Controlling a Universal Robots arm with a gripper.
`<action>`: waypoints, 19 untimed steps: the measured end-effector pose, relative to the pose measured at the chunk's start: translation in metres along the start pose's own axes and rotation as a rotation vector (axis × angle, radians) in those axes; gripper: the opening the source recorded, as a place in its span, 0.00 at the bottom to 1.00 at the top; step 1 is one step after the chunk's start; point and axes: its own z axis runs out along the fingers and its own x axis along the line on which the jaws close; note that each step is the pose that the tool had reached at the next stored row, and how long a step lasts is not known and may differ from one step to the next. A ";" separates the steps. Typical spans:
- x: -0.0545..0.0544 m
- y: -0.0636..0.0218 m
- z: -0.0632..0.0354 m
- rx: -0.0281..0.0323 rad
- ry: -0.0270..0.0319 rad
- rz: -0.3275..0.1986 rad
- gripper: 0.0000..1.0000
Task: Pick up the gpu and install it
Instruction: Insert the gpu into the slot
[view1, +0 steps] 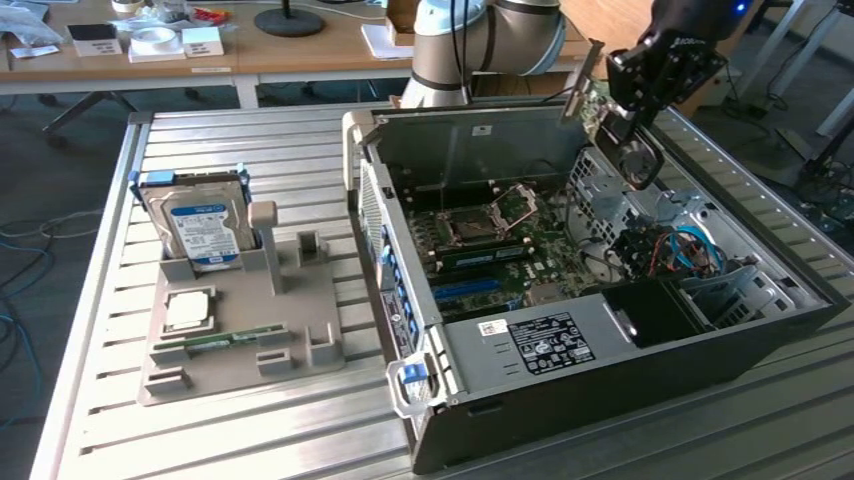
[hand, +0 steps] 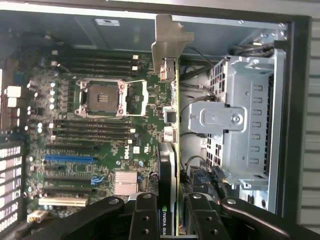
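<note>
**GPU hangs over the open case**

The pincer (hand: 167, 202) is clamped on the gpu (hand: 173, 95), holding it edge-on by one end, metal bracket leading. In the exterior view the card (view1: 585, 85) hangs above the far corner of the computer case (view1: 400, 250), towards the exterior view's right, between the motherboard (hand: 100, 145) and the drive cage (hand: 235, 125). The risks: gripped at one end, the card could tilt. Off line, its edge could hit board parts or cables, or the bracket could catch the case wall.
</note>
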 end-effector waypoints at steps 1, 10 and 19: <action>0.000 0.0000 0.0001 -0.0005 0.0013 -0.017 0.27; 0.000 -0.0001 0.0010 -0.0046 0.0135 -0.181 0.27; 0.000 -0.0001 0.0015 -0.0075 0.0258 -0.345 0.27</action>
